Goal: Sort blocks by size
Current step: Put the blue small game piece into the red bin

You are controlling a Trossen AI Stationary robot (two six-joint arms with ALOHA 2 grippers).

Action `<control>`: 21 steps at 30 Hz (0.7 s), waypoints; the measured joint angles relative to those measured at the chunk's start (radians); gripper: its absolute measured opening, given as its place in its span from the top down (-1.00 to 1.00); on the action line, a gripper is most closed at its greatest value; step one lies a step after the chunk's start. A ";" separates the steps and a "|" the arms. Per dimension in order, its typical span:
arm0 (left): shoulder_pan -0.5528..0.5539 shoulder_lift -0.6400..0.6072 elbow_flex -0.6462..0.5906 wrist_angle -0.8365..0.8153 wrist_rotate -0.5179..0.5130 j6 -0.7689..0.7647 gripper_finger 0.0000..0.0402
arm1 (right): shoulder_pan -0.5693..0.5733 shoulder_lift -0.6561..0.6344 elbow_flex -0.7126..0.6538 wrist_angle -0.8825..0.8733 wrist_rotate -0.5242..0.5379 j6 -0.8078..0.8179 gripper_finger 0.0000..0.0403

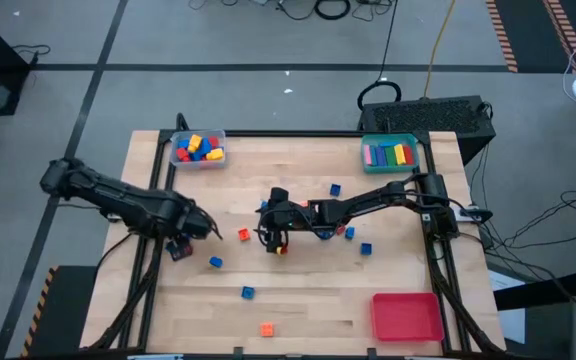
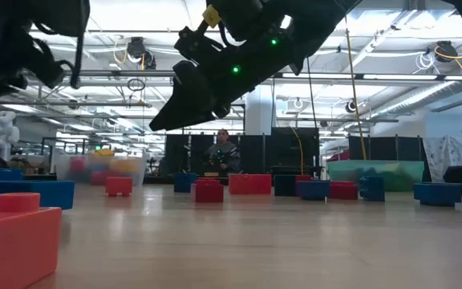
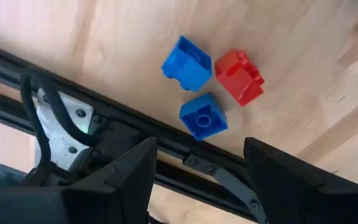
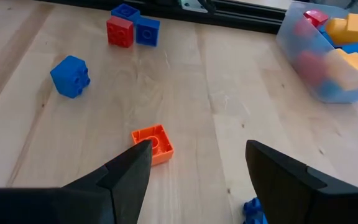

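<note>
Table [image 1: 298,300] is big, with blocks scattered across the middle and front. Sorted ones sit in the clear tray [image 1: 199,161] and teal tray [image 1: 390,139] at the back; the red tray [image 1: 406,318] at front right is bare.

Right gripper [image 1: 271,237] is mid-table, fingers wide, empty, with an orange cube [image 4: 154,144] just ahead; a skewed close would likely kick it away. There is free wood around it.

Left gripper [image 1: 194,228] is near the left edge, fingers wide, empty. A three-cube cluster [image 3: 211,84] touches the frame rail [image 3: 135,121], so a finger could hit the rail or grab two.
</note>
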State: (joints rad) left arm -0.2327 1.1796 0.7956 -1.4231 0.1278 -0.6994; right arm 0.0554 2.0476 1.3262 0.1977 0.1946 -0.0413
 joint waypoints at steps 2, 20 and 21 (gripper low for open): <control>-0.023 0.041 0.000 -0.006 0.026 -0.001 -0.20 | 0.000 0.000 0.000 0.000 -0.020 0.002 -0.23; -0.054 0.469 0.001 -0.023 0.004 0.138 -0.20 | 0.019 -0.018 0.000 -0.023 -0.019 -0.004 -0.23; -0.050 0.483 0.001 -0.019 -0.006 0.138 -0.20 | 0.019 -0.027 0.000 -0.033 -0.019 -0.004 -0.23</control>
State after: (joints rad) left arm -0.2825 1.6625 0.7963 -1.4426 0.1215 -0.5617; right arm 0.0742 2.0205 1.3262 0.1651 0.1753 -0.0448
